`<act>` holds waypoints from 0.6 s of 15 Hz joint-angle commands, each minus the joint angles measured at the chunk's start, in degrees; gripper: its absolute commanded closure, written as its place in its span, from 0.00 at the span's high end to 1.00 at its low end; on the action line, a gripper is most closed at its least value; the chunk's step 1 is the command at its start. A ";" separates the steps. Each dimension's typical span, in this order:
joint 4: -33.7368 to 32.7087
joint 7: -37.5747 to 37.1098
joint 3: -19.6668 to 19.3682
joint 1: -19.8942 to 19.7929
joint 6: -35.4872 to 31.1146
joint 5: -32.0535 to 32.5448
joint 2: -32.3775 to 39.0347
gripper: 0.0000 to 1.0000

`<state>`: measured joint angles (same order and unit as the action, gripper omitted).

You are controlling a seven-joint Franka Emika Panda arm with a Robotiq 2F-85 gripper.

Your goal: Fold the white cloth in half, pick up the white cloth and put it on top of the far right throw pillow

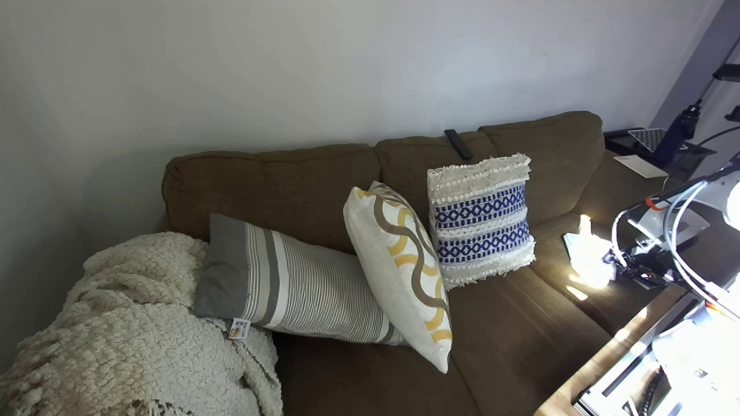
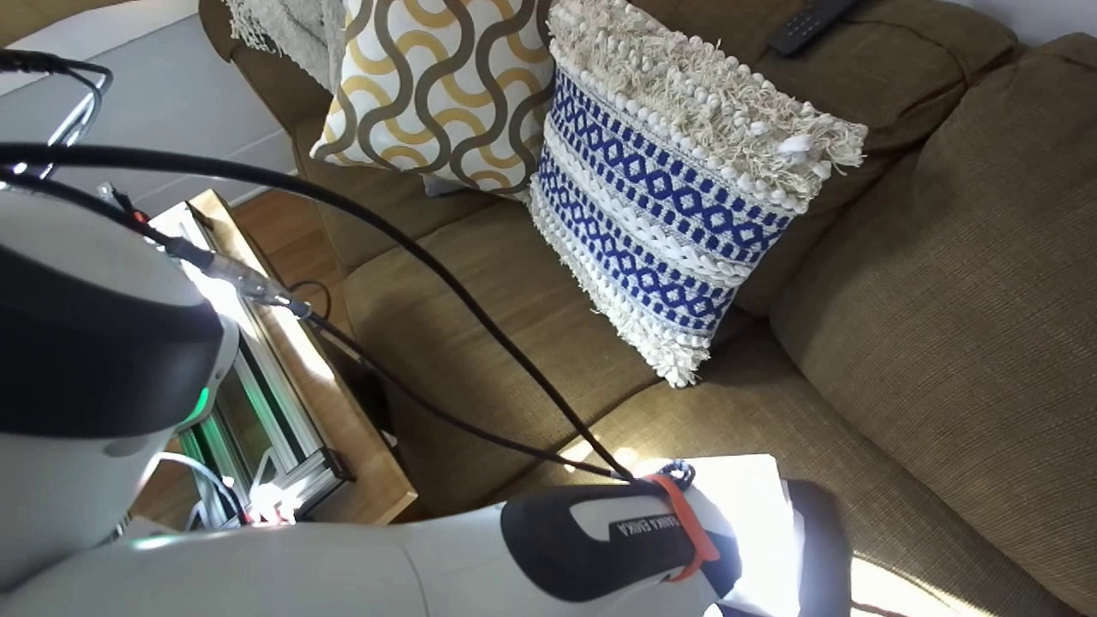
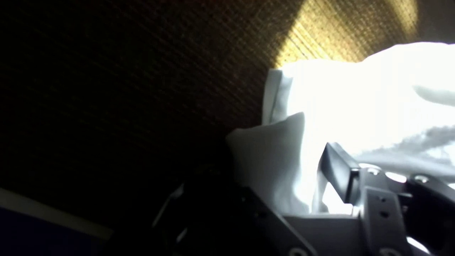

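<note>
Wrist view. Shows the gripper (image 3: 277, 165) with fingers (image 3: 339, 170) spread apart, one lit, its opposite sunk in deep shadow. Shows the white cloth (image 3: 359, 103) in the gap between them, ahead of the fingertips and out past the lit finger, lying on the brown sofa (image 1: 503, 341). Has a shaded flap between the fingers and layered edges just beyond; elsewhere bleached by glare. Cannot tell whether touched by either finger, nor how neatly folded. Past the cloth, farther from the gripper, a bright sun patch (image 3: 323, 35); toward the shadowed finger, near-black shade.

In both exterior views, well apart from the gripper, the far right throw pillow (image 2: 660, 188), banded in navy and fringed, propped up against the backrest (image 1: 272, 188). Farther from the gripper, the white pillow with mustard curves (image 1: 404, 277), tilted, in front of one end of the striped pillow (image 1: 315, 289). Farthest of all, the cream knit blanket (image 1: 133, 329), heaped at the sofa's end. Higher than the gripper, on top of the backrest, a dark remote (image 1: 458, 144). In an exterior view, leading toward the gripper, the robot arm (image 2: 463, 548) with an orange strap (image 2: 688, 527). Cannot make out the gripper itself there.
</note>
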<state>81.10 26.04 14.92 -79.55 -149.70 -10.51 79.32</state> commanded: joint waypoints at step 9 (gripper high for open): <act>2.73 8.47 9.31 -6.84 -2.16 -3.68 -1.45 0.03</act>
<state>78.43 27.89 19.26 -82.25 -147.81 -13.06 79.90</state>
